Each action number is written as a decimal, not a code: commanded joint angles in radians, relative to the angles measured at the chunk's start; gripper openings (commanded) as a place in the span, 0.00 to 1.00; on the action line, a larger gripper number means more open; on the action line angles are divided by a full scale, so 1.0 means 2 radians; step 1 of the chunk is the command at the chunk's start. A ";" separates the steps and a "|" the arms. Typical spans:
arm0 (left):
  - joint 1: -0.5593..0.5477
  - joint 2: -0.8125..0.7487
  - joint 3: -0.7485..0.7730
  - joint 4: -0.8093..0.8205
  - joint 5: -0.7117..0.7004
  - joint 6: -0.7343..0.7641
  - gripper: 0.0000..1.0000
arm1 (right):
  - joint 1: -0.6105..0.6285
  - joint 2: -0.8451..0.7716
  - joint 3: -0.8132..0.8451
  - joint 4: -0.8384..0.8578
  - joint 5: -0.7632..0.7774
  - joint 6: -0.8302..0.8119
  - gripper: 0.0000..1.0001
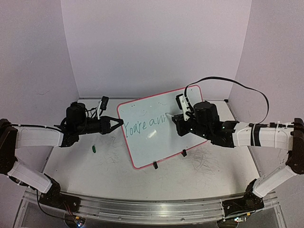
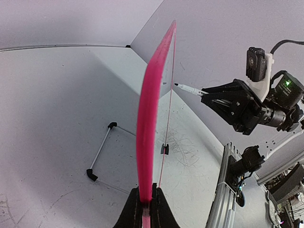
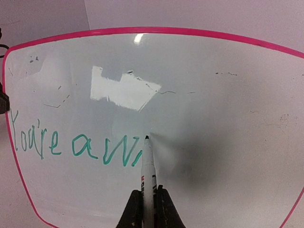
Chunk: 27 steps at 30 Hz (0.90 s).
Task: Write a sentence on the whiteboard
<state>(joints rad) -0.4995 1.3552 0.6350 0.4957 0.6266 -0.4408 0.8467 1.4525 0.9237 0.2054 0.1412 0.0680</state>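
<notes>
The whiteboard (image 1: pixel 161 137) with its pink-red frame stands tilted at the table's middle on black clip feet. My left gripper (image 1: pixel 119 124) is shut on its left edge; in the left wrist view the frame (image 2: pixel 148 118) runs edge-on up from the jaws of the gripper (image 2: pixel 146 202). My right gripper (image 1: pixel 179 124) is shut on a white marker (image 3: pixel 148 171), gripped low on its barrel (image 3: pixel 147 202). The marker's tip is at the board face, just right of the green sentence (image 3: pixel 71 145), which reads "You're a W" plus one short stroke. The marker also shows in the left wrist view (image 2: pixel 187 88).
A small green cap (image 1: pixel 94 149) lies on the table left of the board. Faint grey scribbles mark the table (image 1: pixel 204 161) near the board's right foot. A wire stand (image 2: pixel 102 152) lies behind the board. Walls enclose the back and sides.
</notes>
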 commanded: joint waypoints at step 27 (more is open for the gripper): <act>0.001 -0.016 0.007 -0.005 -0.003 0.020 0.00 | -0.002 0.010 -0.008 0.013 0.030 -0.003 0.00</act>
<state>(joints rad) -0.4995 1.3552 0.6350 0.4953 0.6266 -0.4407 0.8467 1.4639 0.8955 0.2164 0.1676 0.0677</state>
